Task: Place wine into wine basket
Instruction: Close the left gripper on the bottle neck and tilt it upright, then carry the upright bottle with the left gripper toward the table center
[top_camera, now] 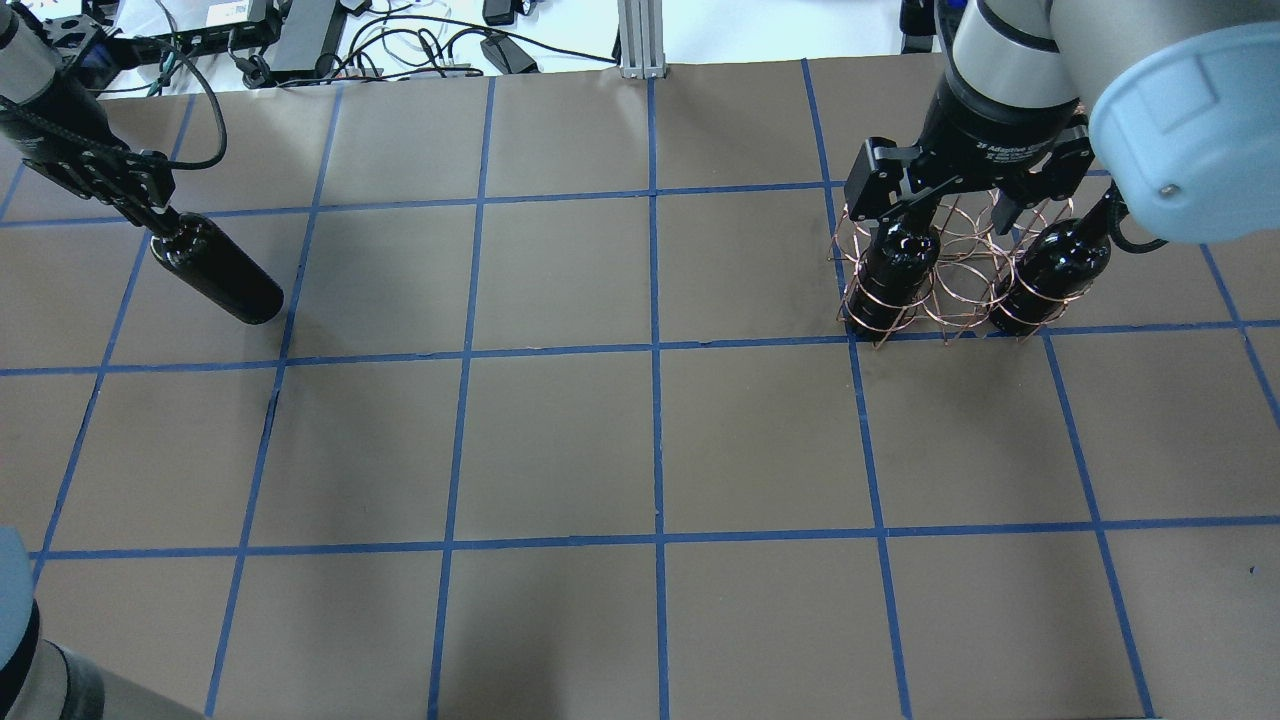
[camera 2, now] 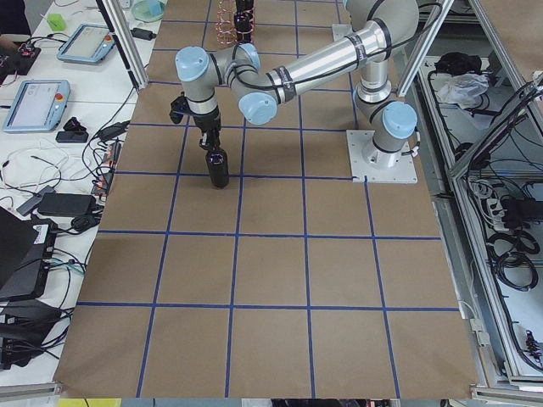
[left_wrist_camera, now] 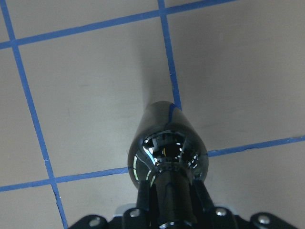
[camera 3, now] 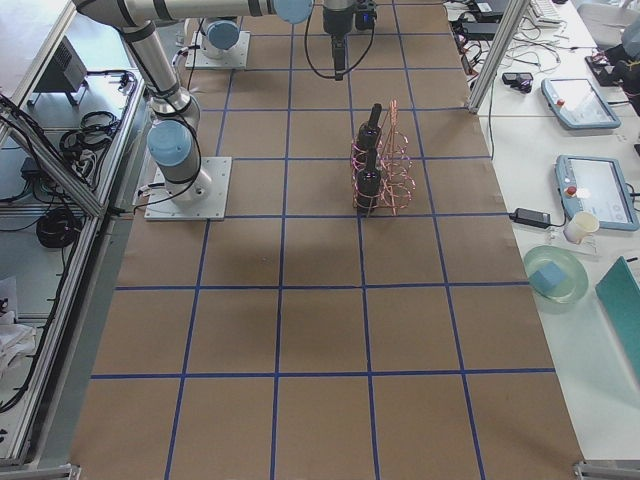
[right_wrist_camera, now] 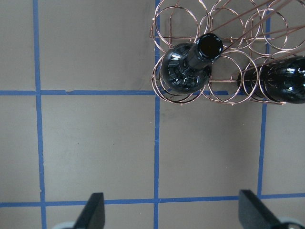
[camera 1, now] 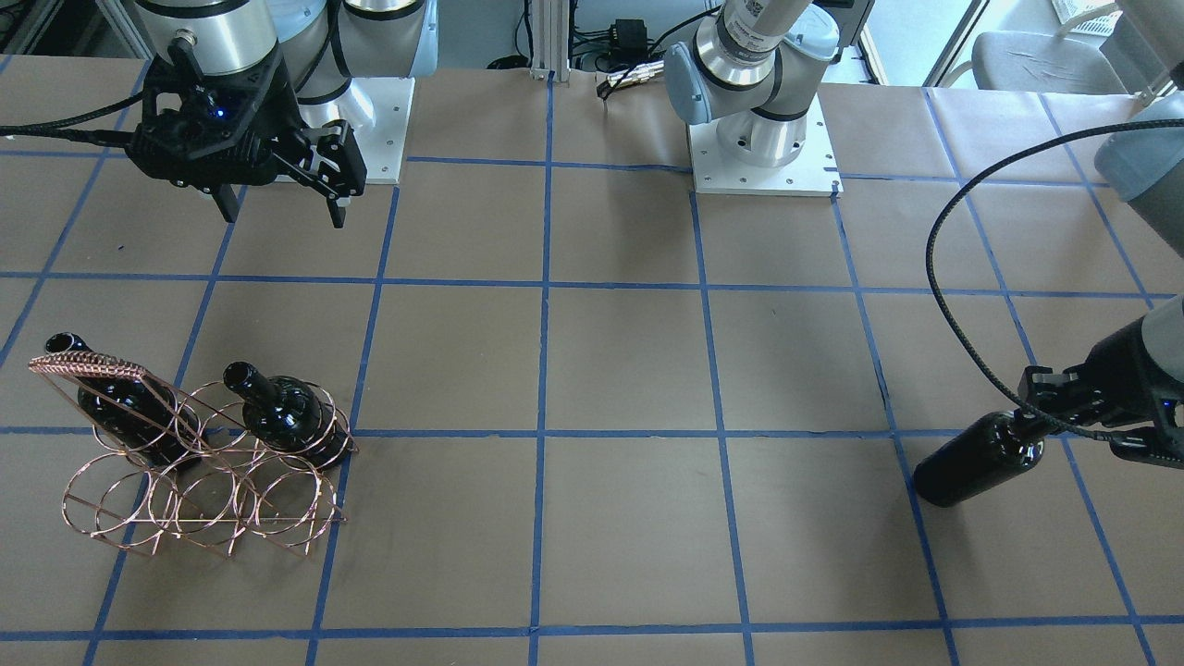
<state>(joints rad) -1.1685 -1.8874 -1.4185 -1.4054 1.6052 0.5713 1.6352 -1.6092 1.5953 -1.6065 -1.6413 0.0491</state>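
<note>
My left gripper (top_camera: 158,222) is shut on the neck of a glossy near-black wine bottle (top_camera: 215,272) at the table's far left. The bottle stands about upright, its base at or just above the paper. It also shows in the front view (camera 1: 980,458) and the left wrist view (left_wrist_camera: 169,148). The copper wire wine basket (top_camera: 950,300) stands at the far right with two identical bottles (camera 1: 120,398) (camera 1: 282,412) in its outer rings. My right gripper (camera 1: 282,208) is open and empty, high above the basket's near side. The right wrist view shows the basket (right_wrist_camera: 228,28) ahead.
Brown paper with a blue tape grid (top_camera: 655,350) covers the table. The two arm bases (camera 1: 763,148) stand on white plates at the robot's edge. A black cable (camera 1: 934,268) loops from my left wrist. Monitors and tablets lie beyond the table's far edge.
</note>
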